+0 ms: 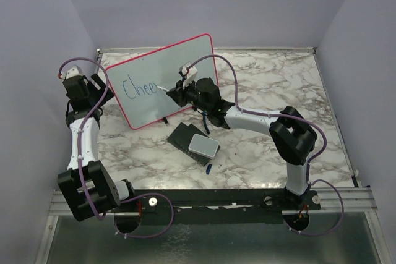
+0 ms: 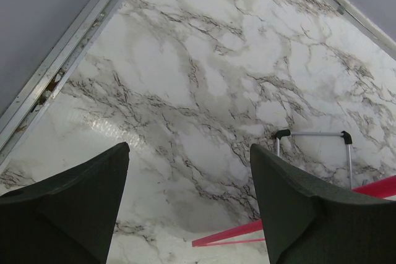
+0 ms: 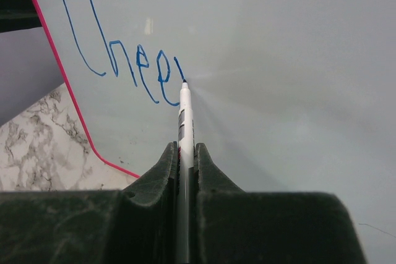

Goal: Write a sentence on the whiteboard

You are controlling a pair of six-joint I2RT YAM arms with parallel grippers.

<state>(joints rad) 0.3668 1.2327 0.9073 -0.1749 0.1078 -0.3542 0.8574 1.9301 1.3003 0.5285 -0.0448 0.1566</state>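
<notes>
Two hands flank the whiteboard (image 1: 179,72), which stands propped at a tilt on the far left part of the marble tabletop (image 1: 278,91), its left edge near the far left corner. Of the sentence (image 1: 137,88), only the blue letters "Chee" and the first stroke of another letter show, on the board's left half. The right hand (image 3: 184,153) is clamped tight on a white marker (image 3: 184,106), whose dark tip touches the board at the end of that last stroke. The left hand (image 2: 189,153) sits by the board's left edge, fingers spread wide with nothing between them; its camera sees marble, a strip of red frame and a wire stand (image 2: 312,133) with black feet. Just in front of the board, near the middle of the tabletop, lies a dark block (image 1: 181,135) with a grey-white pad (image 1: 203,145) on it, and a small blue cap (image 1: 209,167) lies beside it toward the near edge.
</notes>
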